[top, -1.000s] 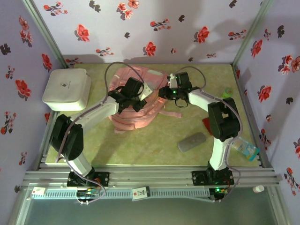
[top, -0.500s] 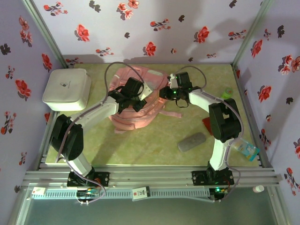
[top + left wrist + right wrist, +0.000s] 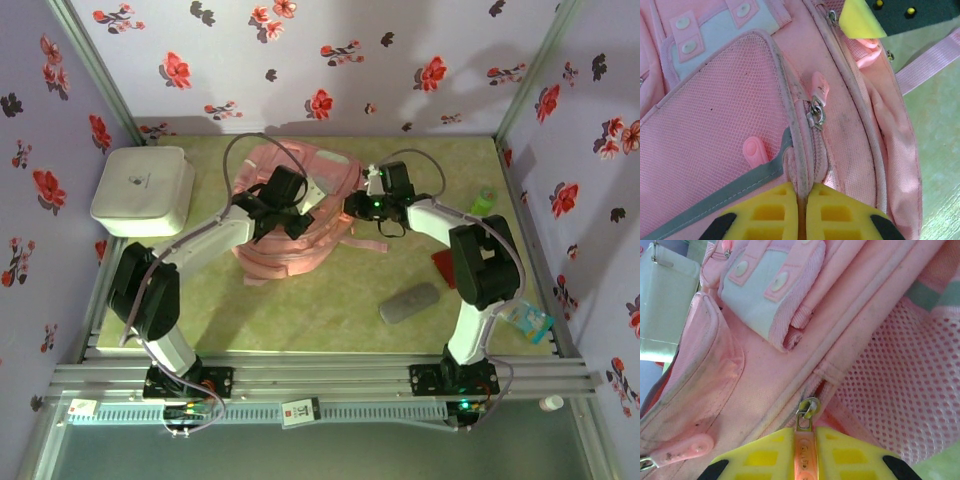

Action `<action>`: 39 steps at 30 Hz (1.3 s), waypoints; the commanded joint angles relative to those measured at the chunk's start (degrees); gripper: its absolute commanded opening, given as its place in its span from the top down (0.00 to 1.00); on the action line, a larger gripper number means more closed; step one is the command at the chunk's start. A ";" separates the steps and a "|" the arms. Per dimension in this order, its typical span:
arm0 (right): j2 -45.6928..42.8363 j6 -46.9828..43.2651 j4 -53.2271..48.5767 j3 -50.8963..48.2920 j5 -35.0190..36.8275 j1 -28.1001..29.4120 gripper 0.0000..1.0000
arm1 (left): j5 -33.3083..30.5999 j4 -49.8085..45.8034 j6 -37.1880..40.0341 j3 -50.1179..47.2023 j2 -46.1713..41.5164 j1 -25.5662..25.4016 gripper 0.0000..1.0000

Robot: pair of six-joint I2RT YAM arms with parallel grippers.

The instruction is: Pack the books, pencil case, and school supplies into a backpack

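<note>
**Right arm shifting while both grippers are gripping the pink backpack**

Compared with a second ago, the backpack (image 3: 288, 252) is showing more of its far end in the top view. The right arm (image 3: 478, 258) is sitting a little further to the right, and its wrist is a touch nearer the bases. The left arm (image 3: 205, 240), the white rounded box (image 3: 143, 190) and the grey pencil case (image 3: 408, 302) are staying where they were.

The white box is carrying a small dark logo, too small to read. The zipper pull (image 3: 805, 437) is bearing raised letters, too blurred to make out.

The backpack is lying in the far middle of the table (image 3: 300, 320), between the two wrists. The left gripper (image 3: 802, 210) is clamping a piped seam (image 3: 799, 150) of the backpack, its yellow fingers pressing together with the ridge running up from between them. Just beyond it, a second pink pull (image 3: 819, 89) is hanging from a metal slider. The right gripper (image 3: 805, 452) is pinching the zipper pull, which is standing upright between its yellow fingers, with the pink mesh pocket (image 3: 890, 390) lying beside it. The pencil case is resting well apart from both grippers, on the near right of the table.
</note>
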 commanded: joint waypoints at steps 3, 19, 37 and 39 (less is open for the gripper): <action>-3.81 4.79 2.45 -4.56 -2.26 0.89 0.83 | 1.32 2.79 -3.54 3.83 2.24 0.24 0.93; -6.80 11.02 9.97 -13.15 0.31 10.32 0.85 | 1.67 4.85 -8.02 5.56 5.47 -0.04 0.93; -8.83 2.17 -0.54 -9.72 13.43 10.48 0.90 | 2.33 4.93 -8.76 4.02 3.79 -0.04 0.92; -9.94 1.06 -0.70 -10.32 13.18 10.57 0.94 | 2.16 5.00 -9.44 4.43 4.30 -0.06 0.92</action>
